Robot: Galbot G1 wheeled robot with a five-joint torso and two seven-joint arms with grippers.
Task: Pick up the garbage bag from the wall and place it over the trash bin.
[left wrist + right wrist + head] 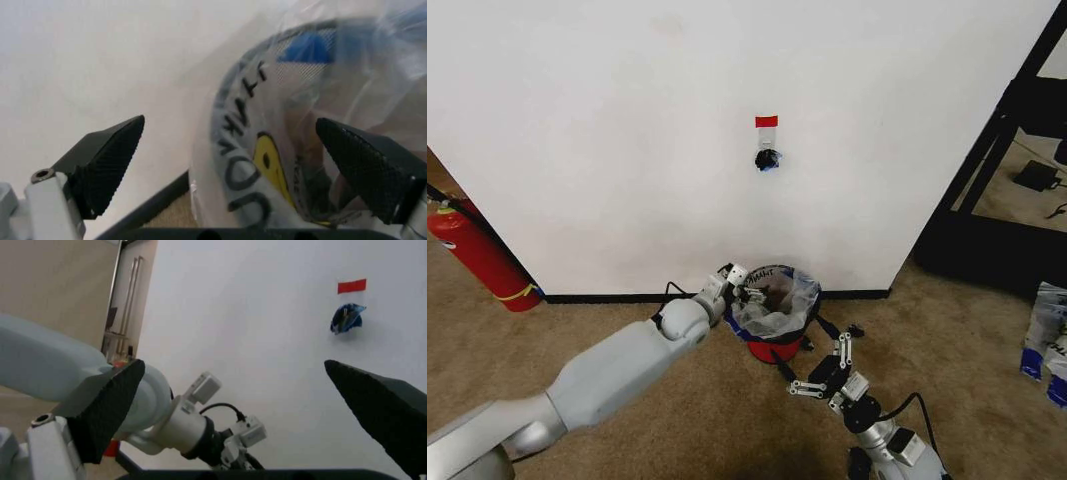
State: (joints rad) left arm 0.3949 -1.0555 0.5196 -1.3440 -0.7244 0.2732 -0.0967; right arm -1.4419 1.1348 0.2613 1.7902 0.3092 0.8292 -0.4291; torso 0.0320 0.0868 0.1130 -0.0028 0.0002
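Mostly done: the wall [627,120] held just its hook [767,159] and red tape [767,121], no bag. The garbage bag [777,300] already lined the trash bin [775,348]. Left gripper [739,285] sat at the bin's rim, fingers spread around bag plastic; right gripper [822,375] hovered nearby, spread, empty. Left: tidying the rim.

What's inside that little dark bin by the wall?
The garbage bag lines the trash bin, its thin plastic draped over the rim. The left gripper, fingers open, is at the rim. The crumpled plastic hides whatever lies at the bottom.
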